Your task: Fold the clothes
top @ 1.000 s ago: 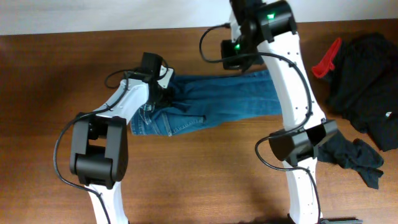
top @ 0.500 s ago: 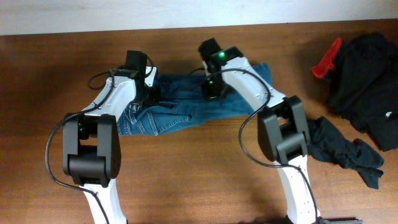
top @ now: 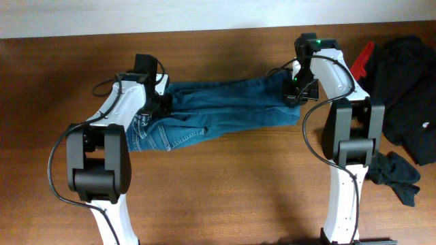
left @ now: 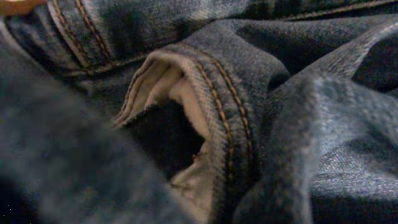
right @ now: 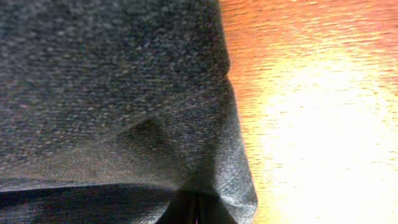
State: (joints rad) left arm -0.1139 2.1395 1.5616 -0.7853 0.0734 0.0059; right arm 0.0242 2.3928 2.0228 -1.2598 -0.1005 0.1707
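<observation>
As the overhead view has it, jeans [top: 225,112]: lying stretched left to right across the upper middle of the frame, on the wooden table [top: 218,190]
Left gripper [top: 162,103]: closed, pinching the jeans' left, pocketed end
Right gripper [top: 294,92]: closed, at the right end; denim fills the left part of its wrist view
Black garments [top: 409,75]: heaped at right edge, apart from jeans

The jeans [top: 225,109] were faded blue with tan stitching; the table [top: 218,194] brown woodgrain; at three o'clock, black garments [top: 409,82].
</observation>
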